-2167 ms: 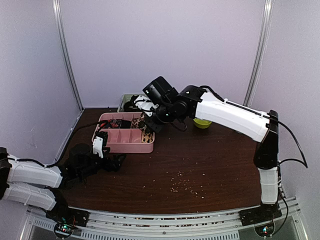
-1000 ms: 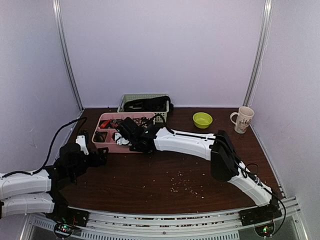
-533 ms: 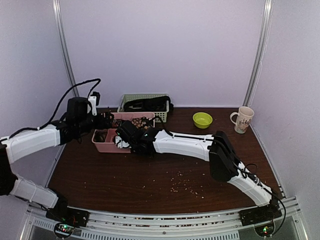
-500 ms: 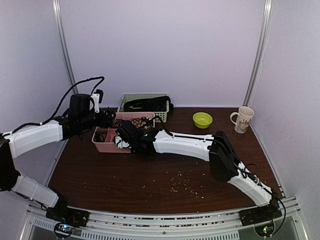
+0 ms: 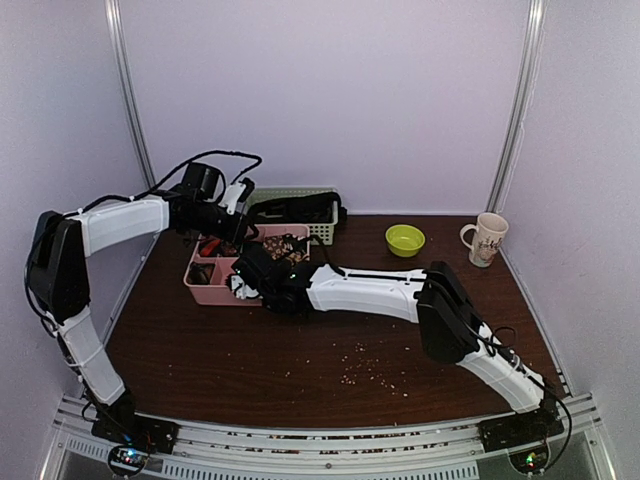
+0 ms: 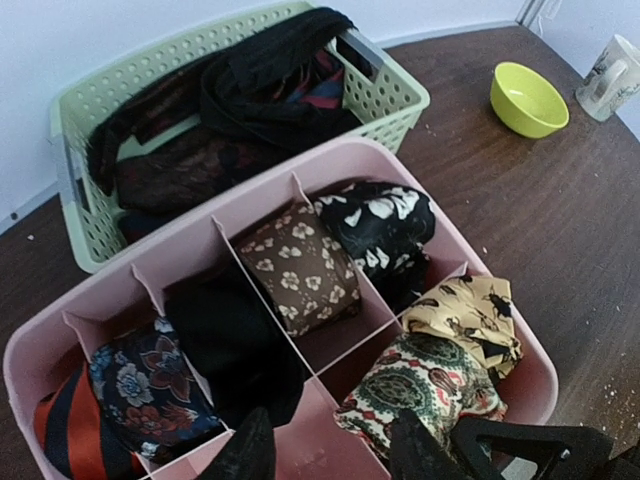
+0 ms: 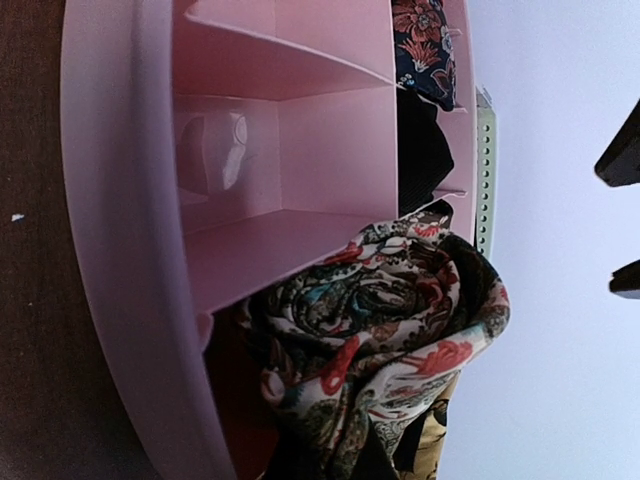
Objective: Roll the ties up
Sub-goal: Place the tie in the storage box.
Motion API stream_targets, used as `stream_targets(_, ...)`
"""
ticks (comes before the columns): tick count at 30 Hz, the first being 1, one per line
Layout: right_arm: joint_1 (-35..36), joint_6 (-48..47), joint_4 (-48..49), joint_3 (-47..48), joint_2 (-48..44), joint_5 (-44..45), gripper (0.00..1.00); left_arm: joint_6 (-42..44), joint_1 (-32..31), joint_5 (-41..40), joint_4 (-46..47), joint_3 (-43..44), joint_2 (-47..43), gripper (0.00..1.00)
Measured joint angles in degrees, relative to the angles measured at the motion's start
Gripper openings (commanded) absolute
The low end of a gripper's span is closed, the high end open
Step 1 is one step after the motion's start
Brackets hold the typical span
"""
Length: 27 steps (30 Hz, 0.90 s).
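Observation:
Several rolled ties fill a pink divided tray (image 6: pixel 200 235), among them a brown floral tie (image 6: pixel 300 270), a black-and-white one (image 6: pixel 385 225) and a yellow one (image 6: pixel 470 315). A paisley tie (image 6: pixel 425 385) bulges from the tray's near right compartment. My right gripper (image 7: pixel 340 465) is shut on this paisley tie (image 7: pixel 380 330) at the tray's (image 5: pixel 212 292) front edge. My left gripper (image 6: pixel 333 455) hovers open above the tray's near side, nothing between its fingers. The top view shows my left gripper (image 5: pixel 236 218) over the tray's back and my right gripper (image 5: pixel 246 284) at its front.
A green basket (image 6: pixel 400 95) of loose dark ties stands right behind the tray. A lime bowl (image 5: pixel 405 240) and a mug (image 5: pixel 487 238) sit at the back right. Crumbs (image 5: pixel 370 370) lie scattered on the brown table.
My left arm has swung up from the table's left side to above the tray, and its jaws have narrowed. My right arm has stayed at the tray's front.

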Motion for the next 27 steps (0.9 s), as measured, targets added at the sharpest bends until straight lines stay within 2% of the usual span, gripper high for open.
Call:
stream_targets(4, 0.02, -0.02, 0.17, -0.07, -0.02, 0.09, 0.0, 1.79, 0.0, 2.6, -2.49, 1.27, 2.95, 0.34)
stream_targets(11, 0.04, -0.44, 0.55, -0.33, -0.11, 0.33, 0.0, 4.87, -0.7, 3.23, -6.73, 3.82, 8.7, 0.33)
stream_targets(25, 0.04, -0.87, 1.6, -2.1, -0.85, 1.36, 0.0, 9.22, -3.54, -2.99, -9.42, 7.87, 14.21, 0.32)
stream_targets(27, 0.04, -0.98, 1.79, -2.19, -0.85, 1.38, 0.05, 9.27, -3.76, -3.93, -9.42, 7.85, 14.08, 0.34)
